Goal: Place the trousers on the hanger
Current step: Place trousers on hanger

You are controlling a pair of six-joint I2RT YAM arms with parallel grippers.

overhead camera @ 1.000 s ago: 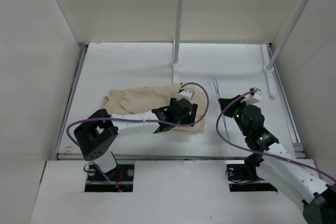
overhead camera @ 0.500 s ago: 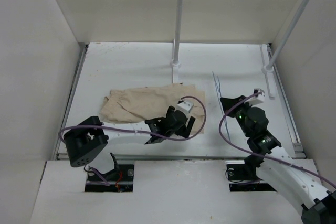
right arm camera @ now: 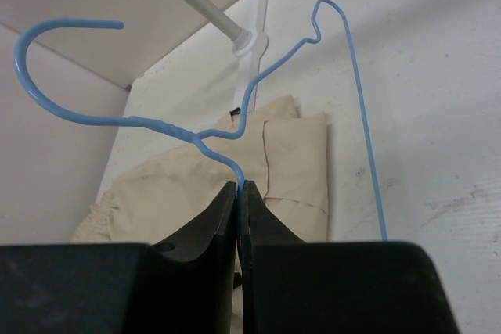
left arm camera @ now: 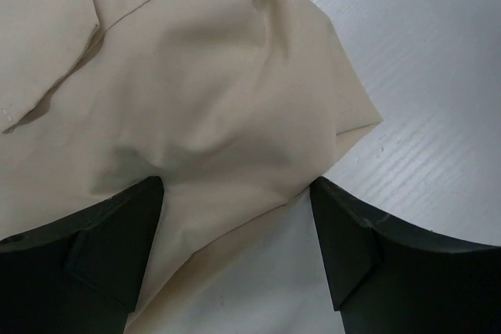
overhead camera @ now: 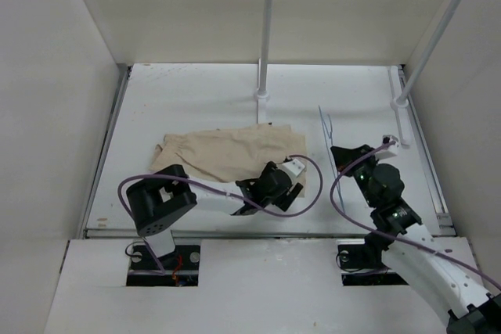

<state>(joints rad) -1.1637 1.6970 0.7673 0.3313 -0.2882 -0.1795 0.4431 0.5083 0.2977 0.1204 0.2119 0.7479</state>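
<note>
Pulled back nearer, the left gripper (left arm camera: 235, 187) straddles the trousers (left arm camera: 219, 99) at their corner, jaws apart; the right gripper (right arm camera: 241, 189), jaws clamped on the hanger (right arm camera: 168, 128), waits rightward.

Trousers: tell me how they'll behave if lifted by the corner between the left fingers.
The trousers look floppy: creases and folded layers suggest they would sag and unfold. Probably light, being thin cloth. The left fingers straddle only a corner, so it may slip out.

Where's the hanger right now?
The thin pale blue wire hanger is pinched in the right end effector. In the top view it sits on the right side, just right of the wrinkled beige cloth trousers.
</note>
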